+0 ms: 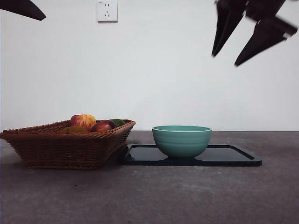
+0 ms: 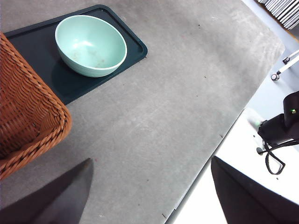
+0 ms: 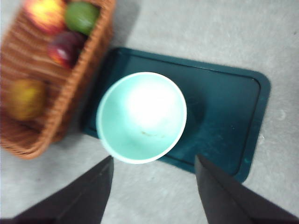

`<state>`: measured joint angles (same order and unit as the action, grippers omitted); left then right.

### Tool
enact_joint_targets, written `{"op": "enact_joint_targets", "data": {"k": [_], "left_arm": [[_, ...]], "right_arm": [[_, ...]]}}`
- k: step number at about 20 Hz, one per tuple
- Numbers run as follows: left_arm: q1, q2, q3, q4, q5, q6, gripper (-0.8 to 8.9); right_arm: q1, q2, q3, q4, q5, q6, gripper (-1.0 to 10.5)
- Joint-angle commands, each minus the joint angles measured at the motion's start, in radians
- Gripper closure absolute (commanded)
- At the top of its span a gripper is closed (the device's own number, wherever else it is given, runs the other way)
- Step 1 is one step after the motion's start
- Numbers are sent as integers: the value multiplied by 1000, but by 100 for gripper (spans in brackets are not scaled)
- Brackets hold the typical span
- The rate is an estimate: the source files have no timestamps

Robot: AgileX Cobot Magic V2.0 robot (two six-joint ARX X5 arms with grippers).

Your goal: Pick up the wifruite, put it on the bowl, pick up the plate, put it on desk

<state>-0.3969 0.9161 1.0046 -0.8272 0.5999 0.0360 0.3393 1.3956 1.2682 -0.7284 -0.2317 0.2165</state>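
We are hovering our spread right gripper [image 3: 152,186] above the bowl [image 3: 141,116], judging the basket-side wifruite [image 3: 25,98] firm, light, smooth, best pinched across its middle.

Count on the desk [image 1: 154,196]

There was one bowl [image 1: 181,140], one dark tray [image 1: 233,156], one wicker basket [image 1: 60,147], and four fruits: one wifruite [image 3: 25,98], one streaked apple [image 1: 83,121], one dark red fruit [image 1: 103,126], one green fruit [image 3: 81,16].
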Motion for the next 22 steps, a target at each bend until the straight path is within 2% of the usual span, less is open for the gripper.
{"op": "enact_joint_targets", "data": {"k": [1, 9, 16, 22], "left_arm": [[-4, 6, 16, 9, 3, 9, 411], [-4, 6, 16, 7, 3, 8, 411], [-3, 6, 16, 7, 3, 8, 410], [-3, 6, 16, 6, 3, 8, 410]], "right_arm": [[3, 101, 43, 24, 2, -27, 669], [3, 327, 45, 167, 2, -34, 670], [4, 446, 45, 253, 4, -39, 682], [4, 476, 45, 297, 8, -53, 910]]}}
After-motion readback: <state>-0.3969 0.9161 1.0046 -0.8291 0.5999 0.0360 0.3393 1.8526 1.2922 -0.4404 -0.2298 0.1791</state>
